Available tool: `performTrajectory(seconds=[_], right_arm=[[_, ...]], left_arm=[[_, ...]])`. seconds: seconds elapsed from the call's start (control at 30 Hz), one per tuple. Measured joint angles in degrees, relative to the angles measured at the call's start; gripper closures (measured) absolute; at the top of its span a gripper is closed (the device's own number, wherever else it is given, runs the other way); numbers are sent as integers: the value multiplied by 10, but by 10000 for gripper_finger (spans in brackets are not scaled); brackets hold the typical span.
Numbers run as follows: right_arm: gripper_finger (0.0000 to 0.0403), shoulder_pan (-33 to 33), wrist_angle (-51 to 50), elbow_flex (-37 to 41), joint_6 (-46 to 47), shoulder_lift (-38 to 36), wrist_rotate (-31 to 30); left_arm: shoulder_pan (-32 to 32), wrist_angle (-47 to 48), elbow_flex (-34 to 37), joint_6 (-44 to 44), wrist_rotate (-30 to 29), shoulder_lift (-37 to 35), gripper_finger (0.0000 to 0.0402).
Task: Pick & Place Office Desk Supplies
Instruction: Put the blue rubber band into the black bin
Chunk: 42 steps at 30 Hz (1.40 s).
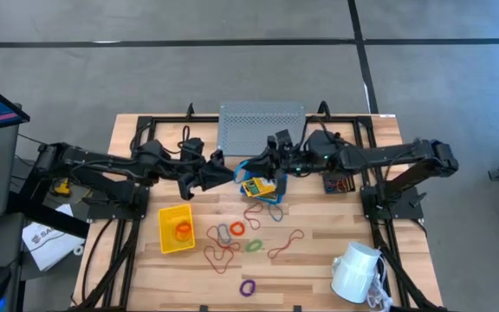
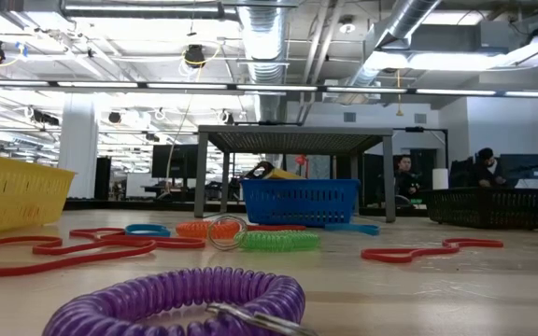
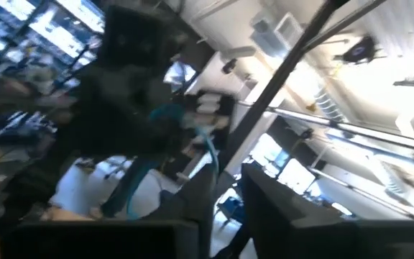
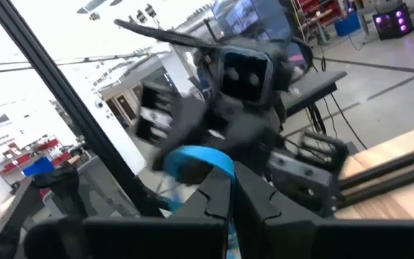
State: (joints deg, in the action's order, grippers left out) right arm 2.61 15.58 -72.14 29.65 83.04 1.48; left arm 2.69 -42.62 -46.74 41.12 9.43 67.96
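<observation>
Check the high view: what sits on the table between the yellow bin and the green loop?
In the high view, between the yellow bin and the green loop lie a grey loop, an orange loop and thin red loops.

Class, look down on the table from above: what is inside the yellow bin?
Inside the yellow bin lies one orange loop on its mesh floor. Nothing else shows there. From table height, its wall hides the contents.

1. High view: straight down over the whole table (image 1: 319, 260).
2. Low view: at tabletop height, level, nearest the purple loop (image 2: 180, 299).
3. Wrist views: tilted up toward the room, seemingly each facing the other arm.
4. High and low views share the blue bin (image 1: 262, 186) and yellow bin (image 2: 12, 191).
</observation>
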Motion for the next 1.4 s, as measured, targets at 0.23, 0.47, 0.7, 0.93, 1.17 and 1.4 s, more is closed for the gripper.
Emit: performTrajectory(seconds=[0.23,0.47,0.7,0.93,1.17,1.4], right_arm=[[402,3,-64,0,0,-63,-1],[402,19,-201,0,3,-129,-37],[403,48,-418,0,52,-198,-129],[403,61,-589,1,118,-265,-173],[403,56,-669,62,168,-320,-192],[403,21,-659,172,215,-379,-192]], left_arm=[[-22,17,0,-1,-5,-2,262],[-43,17,0,2,-18,-2,234],[-56,27,0,2,102,-10,245],[-62,177,0,-95,141,-107,276],[-62,311,0,-170,88,-190,306],[-60,383,0,-169,77,-186,312]])
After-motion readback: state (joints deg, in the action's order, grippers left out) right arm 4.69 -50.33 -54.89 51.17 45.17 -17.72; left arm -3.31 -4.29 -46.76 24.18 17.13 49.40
